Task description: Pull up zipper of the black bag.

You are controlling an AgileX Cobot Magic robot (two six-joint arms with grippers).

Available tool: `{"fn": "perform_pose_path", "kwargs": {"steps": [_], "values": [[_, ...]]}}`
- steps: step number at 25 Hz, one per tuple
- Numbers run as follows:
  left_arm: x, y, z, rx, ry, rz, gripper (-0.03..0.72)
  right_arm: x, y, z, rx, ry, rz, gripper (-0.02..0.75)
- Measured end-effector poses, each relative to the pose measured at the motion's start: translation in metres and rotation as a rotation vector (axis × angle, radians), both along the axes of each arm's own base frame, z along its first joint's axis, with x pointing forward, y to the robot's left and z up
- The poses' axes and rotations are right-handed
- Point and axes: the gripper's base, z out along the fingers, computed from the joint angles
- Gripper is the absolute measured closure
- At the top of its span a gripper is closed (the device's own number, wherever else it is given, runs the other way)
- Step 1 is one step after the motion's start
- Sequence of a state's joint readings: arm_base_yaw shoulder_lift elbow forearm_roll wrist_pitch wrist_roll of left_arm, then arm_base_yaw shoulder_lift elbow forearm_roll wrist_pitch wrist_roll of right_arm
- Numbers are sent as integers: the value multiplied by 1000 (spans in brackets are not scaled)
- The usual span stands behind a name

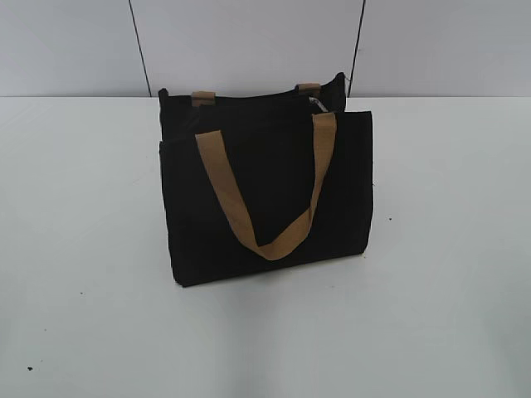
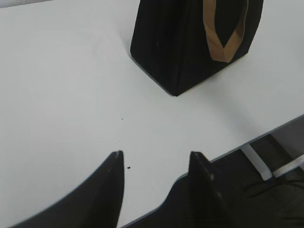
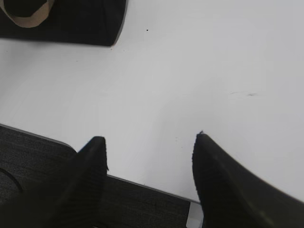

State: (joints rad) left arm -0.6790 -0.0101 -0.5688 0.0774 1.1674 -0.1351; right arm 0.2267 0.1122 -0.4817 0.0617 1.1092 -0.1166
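Zipper pull (image 1: pixel 316 101) is seen at the bag (image 1: pixel 265 199) top's right end; both hands, left (image 2: pixel 154 164) and right (image 3: pixel 149 149), are held apart, well short.

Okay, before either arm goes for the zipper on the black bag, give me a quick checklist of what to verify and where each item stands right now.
1. Black bag standing upright on the white table: ok.
2. Zipper pull located: a small silvery glint shows at the bag's top right end, but it is too small to confirm: cannot tell.
3. Left gripper open and empty, over the near table edge, apart from the bag: ok.
4. Right gripper open and empty, also at the table edge: ok.
5. Front tan handle hanging down the front panel, off the top edge: ok.
6. How far the zipper is closed: cannot tell.
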Motion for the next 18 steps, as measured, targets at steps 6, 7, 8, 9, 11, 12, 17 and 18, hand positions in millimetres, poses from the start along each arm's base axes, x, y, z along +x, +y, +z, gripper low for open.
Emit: {"fn": "perform_pose_path", "kwargs": {"steps": [6, 7, 8, 9, 11, 12, 17, 18], "values": [[7, -5, -3, -19, -43, -2, 342, 0, 0, 0, -2, -3, 1, 297], [7, -5, -3, -20, -46, -1, 342, 0, 0, 0, -3, -3, 1, 297], [7, -5, -4, -19, -47, -1, 342, 0, 0, 0, -3, -4, 1, 297], [7, -5, -4, -18, -48, 0, 342, 0, 0, 0, -3, -4, 1, 297], [8, -5, -4, -20, -50, 0, 342, 0, 0, 0, -3, -4, 1, 297], [8, -5, -4, -20, -50, 0, 342, 0, 0, 0, -3, -4, 1, 297], [8, -5, -4, -20, -50, 0, 342, 0, 0, 0, -2, -4, 2, 297], [8, -5, -4, -20, -50, 0, 342, 0, 0, 0, -2, -4, 2, 297]]}}
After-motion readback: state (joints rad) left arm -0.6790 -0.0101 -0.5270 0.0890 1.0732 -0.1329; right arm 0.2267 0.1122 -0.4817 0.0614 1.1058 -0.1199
